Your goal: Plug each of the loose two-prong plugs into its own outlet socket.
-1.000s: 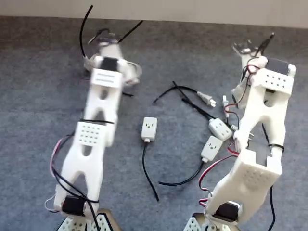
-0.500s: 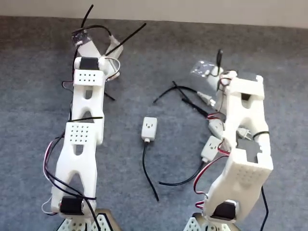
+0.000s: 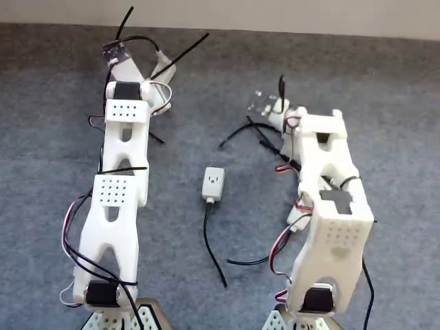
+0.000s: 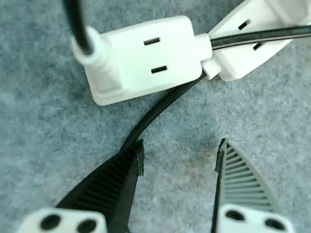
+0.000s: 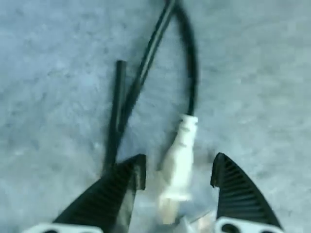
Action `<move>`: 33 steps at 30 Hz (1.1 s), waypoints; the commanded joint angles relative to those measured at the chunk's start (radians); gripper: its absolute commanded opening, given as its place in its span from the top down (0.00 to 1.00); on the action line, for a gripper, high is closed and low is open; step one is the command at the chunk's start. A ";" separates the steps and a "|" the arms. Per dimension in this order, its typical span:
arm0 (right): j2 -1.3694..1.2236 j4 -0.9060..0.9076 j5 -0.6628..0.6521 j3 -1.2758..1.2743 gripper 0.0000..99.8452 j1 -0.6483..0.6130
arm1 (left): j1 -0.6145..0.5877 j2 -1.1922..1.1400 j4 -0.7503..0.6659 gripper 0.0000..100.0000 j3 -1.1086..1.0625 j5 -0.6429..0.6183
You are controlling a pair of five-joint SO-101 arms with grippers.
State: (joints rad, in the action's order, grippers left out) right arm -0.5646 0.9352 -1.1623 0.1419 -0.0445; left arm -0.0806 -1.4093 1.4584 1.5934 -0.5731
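Right arm (image 3: pixel 328 199) has swung left since a second ago, so now the right gripper (image 5: pixel 180 164) sits over a white plug (image 5: pixel 177 158) toward the far edge of the table (image 3: pixel 55 172), jaws wide open on either side of it, not pinching. Over by the far left corner the left gripper (image 4: pixel 181 148) is open too, holding nothing, just short of two white sockets (image 4: pixel 146 58) lying end to end. Another socket (image 3: pixel 213 183) sits mid-table by itself.
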 commanded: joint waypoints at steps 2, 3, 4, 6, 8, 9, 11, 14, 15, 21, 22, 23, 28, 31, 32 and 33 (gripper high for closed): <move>-0.117 -0.015 0.120 0.209 0.78 0.031 | 0.004 0.010 -0.018 0.75 0.028 -0.002; -0.151 0.007 0.120 0.249 0.78 0.038 | 0.004 0.010 -0.018 0.75 0.028 -0.002; -0.183 0.027 0.120 0.291 0.78 0.045 | 0.004 0.010 -0.018 0.75 0.028 -0.002; -0.242 0.071 0.124 0.375 0.78 0.056 | 0.004 0.010 -0.018 0.75 0.028 -0.002; -0.288 0.125 0.126 0.456 0.78 0.070 | 0.004 0.010 -0.018 0.75 0.028 -0.002; -0.308 0.163 0.124 0.495 0.80 0.076 | 0.004 0.010 -0.018 0.75 0.028 -0.002; -0.337 0.240 0.127 0.572 0.87 0.082 | 0.004 0.010 -0.018 0.75 0.028 -0.002; -0.355 0.338 0.135 0.682 1.00 0.093 | 0.005 0.010 -0.018 0.75 0.028 -0.002; -0.355 0.364 0.160 0.722 0.99 0.096 | 0.005 0.010 -0.018 0.75 0.028 -0.002; -0.355 0.595 0.307 1.092 0.99 0.091 | 0.005 0.010 -0.018 0.75 0.028 -0.002; -0.354 0.657 0.307 1.170 0.99 0.088 | 0.005 0.010 -0.018 0.75 0.028 -0.002; -0.354 0.722 0.307 1.254 0.99 0.079 | 0.005 0.010 -0.018 0.75 0.028 -0.002; -0.354 0.829 0.420 1.615 0.99 0.065 | 0.005 0.010 -0.018 0.75 0.028 -0.003; -0.325 0.831 0.466 1.633 0.99 0.051 | 0.004 0.010 -0.015 0.75 0.028 -0.003; -0.308 0.831 0.468 1.620 0.99 0.044 | 0.002 0.010 -0.011 0.75 0.030 -0.003; -0.288 0.831 0.468 1.615 0.99 0.041 | 0.001 0.010 -0.011 0.75 0.030 -0.003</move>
State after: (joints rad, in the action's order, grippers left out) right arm -0.9498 1.7254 -0.7158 1.6395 0.0199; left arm -0.0821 -1.4093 1.4538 1.5934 -0.5715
